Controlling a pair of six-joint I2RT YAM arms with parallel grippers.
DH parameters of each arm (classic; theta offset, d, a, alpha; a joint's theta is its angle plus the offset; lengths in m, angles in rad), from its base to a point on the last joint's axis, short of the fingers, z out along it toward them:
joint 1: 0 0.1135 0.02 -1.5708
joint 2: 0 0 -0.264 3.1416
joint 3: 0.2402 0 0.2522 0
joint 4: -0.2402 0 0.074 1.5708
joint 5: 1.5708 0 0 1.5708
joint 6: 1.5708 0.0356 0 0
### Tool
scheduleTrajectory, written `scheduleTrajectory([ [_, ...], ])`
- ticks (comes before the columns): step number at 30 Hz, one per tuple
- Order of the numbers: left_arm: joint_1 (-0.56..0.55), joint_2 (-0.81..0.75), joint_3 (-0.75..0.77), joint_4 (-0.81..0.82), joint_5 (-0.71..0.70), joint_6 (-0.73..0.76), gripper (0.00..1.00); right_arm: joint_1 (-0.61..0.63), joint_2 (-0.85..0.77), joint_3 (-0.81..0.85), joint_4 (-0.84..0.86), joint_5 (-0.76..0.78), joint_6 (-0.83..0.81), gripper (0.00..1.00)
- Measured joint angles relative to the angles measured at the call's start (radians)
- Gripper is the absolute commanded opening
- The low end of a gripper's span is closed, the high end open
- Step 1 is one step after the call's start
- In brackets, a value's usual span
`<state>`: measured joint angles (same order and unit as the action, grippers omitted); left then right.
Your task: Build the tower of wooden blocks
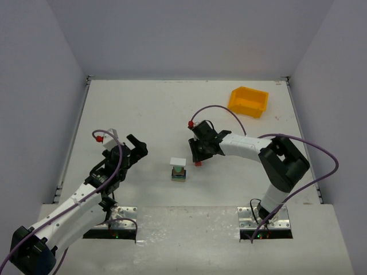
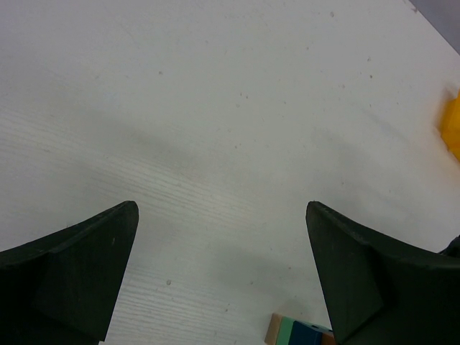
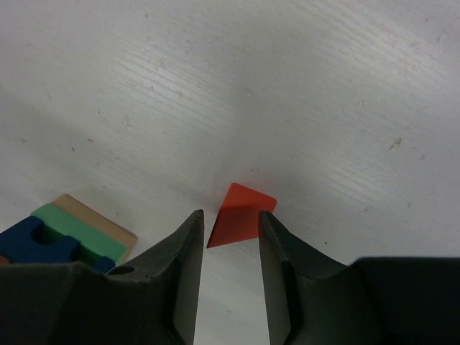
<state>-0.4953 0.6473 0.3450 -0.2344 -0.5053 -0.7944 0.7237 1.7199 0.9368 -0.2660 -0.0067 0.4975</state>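
You are working the right gripper low over the table, just to the right of the wood block tower. Its jaws are sitting close on either side of a red piece. The right wrist view is showing a thin strip of table between that piece and one finger, so I cannot tell whether you are pinching it or only straddling it. The tower is standing near the middle of the table, between the two arms, as a short stack showing tan, green and blue layers. With no red showing on the stack, the red piece is probably waiting so close beside it because it is going on top; you are lining up on it for a short lift and a small move left. The left gripper is hanging to the left of the tower, apart from it, with its jaws spread wide and nothing between them. It looks parked there to leave your right arm room, though it is near enough to steady the stack. The yellow bin is sitting at the far right, well apart from all this.
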Motion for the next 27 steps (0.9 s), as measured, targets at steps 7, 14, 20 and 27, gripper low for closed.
scheduleTrajectory([
  [7,0.0,-0.01,0.0,0.0,0.003,0.0,1.0,0.009,0.012,0.012,-0.013,0.026,0.0,0.12],
  [14,0.0,-0.021,0.0,0.002,0.009,0.0,1.0,0.012,0.009,0.034,-0.011,0.041,0.002,0.0],
  [20,0.0,-0.039,0.0,0.002,0.013,0.004,1.0,0.012,-0.005,0.034,-0.019,0.067,0.002,0.0],
  [27,0.0,-0.052,0.006,0.02,0.047,0.051,1.0,-0.073,-0.126,-0.028,0.018,-0.01,0.011,0.0],
])
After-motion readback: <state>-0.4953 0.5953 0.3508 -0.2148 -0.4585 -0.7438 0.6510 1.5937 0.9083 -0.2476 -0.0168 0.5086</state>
